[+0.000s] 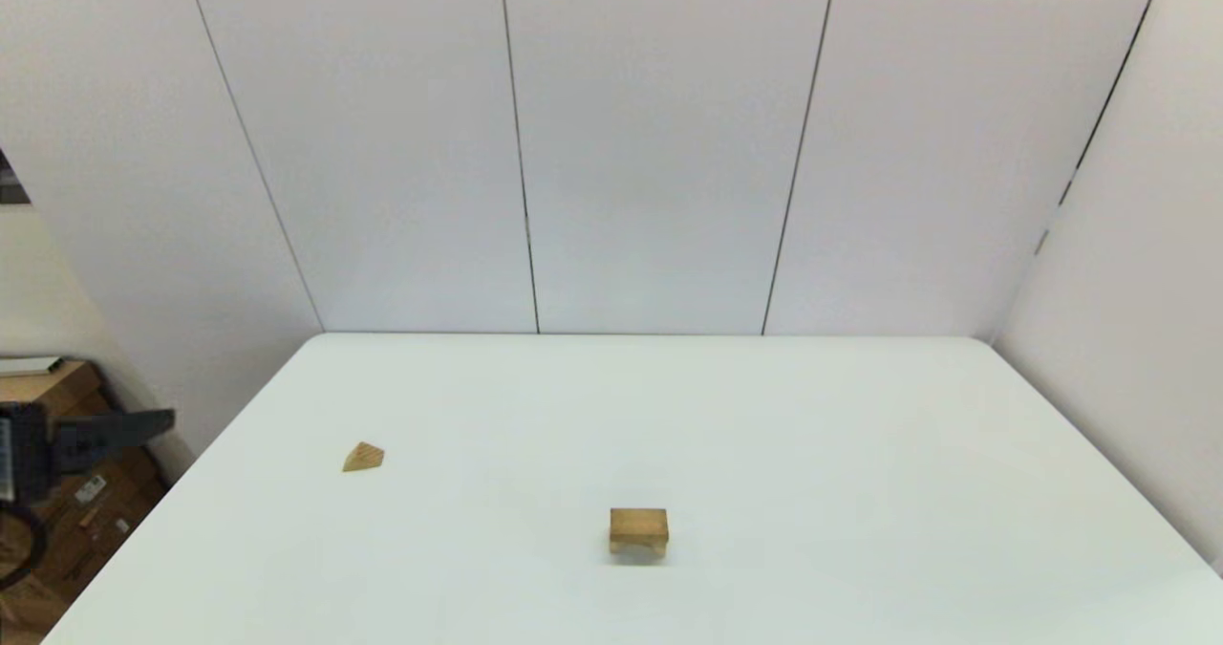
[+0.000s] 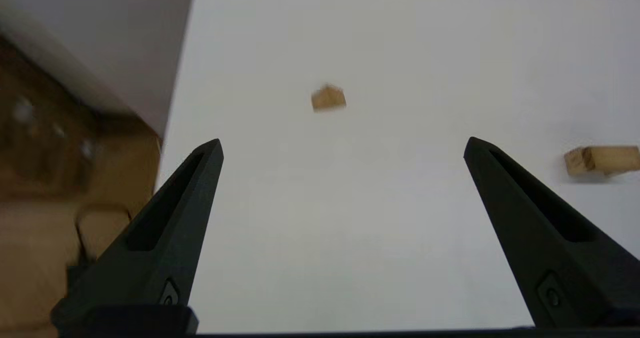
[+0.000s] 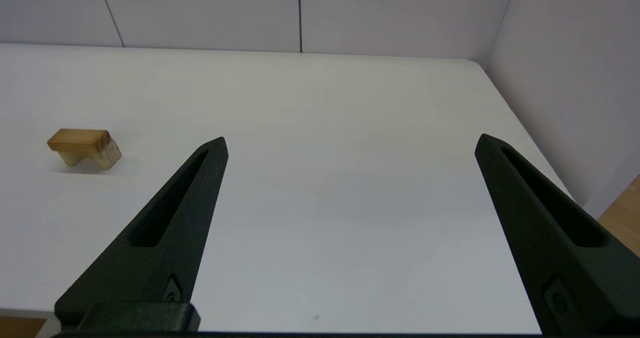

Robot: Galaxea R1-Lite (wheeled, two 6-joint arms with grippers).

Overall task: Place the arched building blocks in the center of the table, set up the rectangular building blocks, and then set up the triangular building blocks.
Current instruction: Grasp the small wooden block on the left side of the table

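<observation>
The arched building block (image 1: 638, 548) stands on its two legs at the middle front of the table (image 1: 860, 454). A darker flat layer on top of it looks like the rectangular building block (image 1: 638, 523); the right wrist view shows this slab (image 3: 77, 139) over the paler notched block (image 3: 109, 153). The triangular building block (image 1: 363, 457) lies alone to the left. My left gripper (image 1: 143, 425) hangs open off the table's left edge, and in its wrist view the left gripper (image 2: 342, 145) faces the wedge (image 2: 328, 98). My right gripper (image 3: 350, 142) is open and holds nothing.
White wall panels close the table's back and right side. Cardboard boxes (image 1: 67, 492) sit on the floor past the left edge, below my left arm. The stacked block (image 2: 602, 160) lies off to one side of the left fingers.
</observation>
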